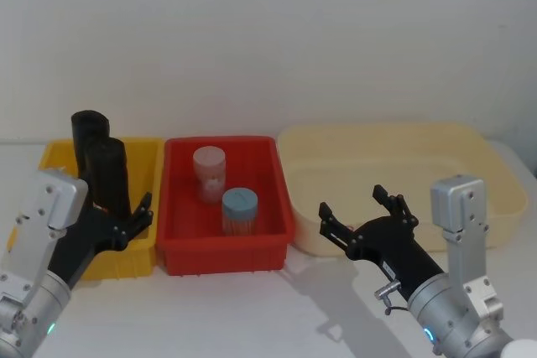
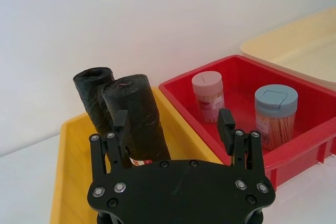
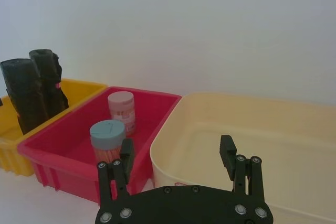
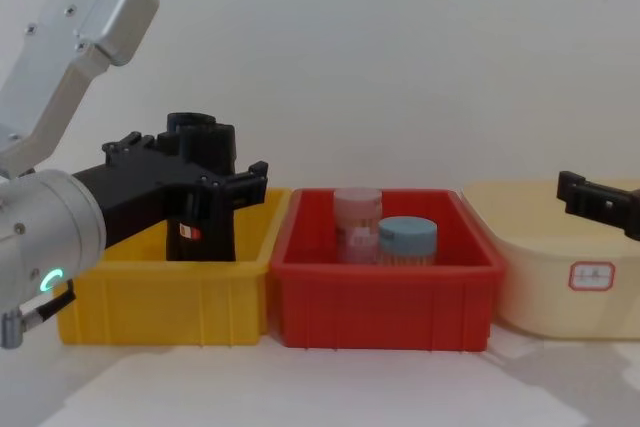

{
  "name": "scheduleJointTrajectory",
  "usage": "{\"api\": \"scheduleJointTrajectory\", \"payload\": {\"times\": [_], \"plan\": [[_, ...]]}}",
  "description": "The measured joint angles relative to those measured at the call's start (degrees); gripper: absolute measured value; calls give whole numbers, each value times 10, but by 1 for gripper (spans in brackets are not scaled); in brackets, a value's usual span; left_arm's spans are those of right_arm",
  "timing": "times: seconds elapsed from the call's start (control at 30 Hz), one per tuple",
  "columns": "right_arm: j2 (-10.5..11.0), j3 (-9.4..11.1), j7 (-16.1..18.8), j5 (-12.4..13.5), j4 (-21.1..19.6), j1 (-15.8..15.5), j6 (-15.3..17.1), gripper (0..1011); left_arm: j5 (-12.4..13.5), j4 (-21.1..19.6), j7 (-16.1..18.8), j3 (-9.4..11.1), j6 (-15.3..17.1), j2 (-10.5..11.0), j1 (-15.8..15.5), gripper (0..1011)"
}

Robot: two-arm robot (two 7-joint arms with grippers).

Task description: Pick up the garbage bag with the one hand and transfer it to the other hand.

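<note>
Garbage bag, a tall black plastic roll with a red-and-white label (image 2: 135,114): upright in the yellow plastic bin (image 2: 68,171), just beside a wrinkled black roll (image 2: 90,90). Left gripper (image 2: 173,124) is spread wide, one finger overlapping the bag, nothing held. The adjacent red plastic tray (image 2: 299,153) holds a pink-lidded toothpick jar (image 2: 208,95) and a blue-lidded toothpick jar (image 2: 275,114). Right gripper (image 1: 357,207) is spread and empty, before the smooth cream tub (image 1: 386,129).
</note>
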Motion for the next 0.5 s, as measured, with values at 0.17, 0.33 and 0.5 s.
{"api": "scheduleJointTrajectory", "payload": {"times": [0.17,0.33,0.5], "plan": [[0,0,0,0,0,0,0,1000,0,0,0,0,0,0,0,1001],[0,0,0,0,0,0,0,1000,0,0,0,0,0,0,0,1001],[0,0,0,0,0,0,0,1000,2,-2,2,-4,0,0,2,1001]]}}
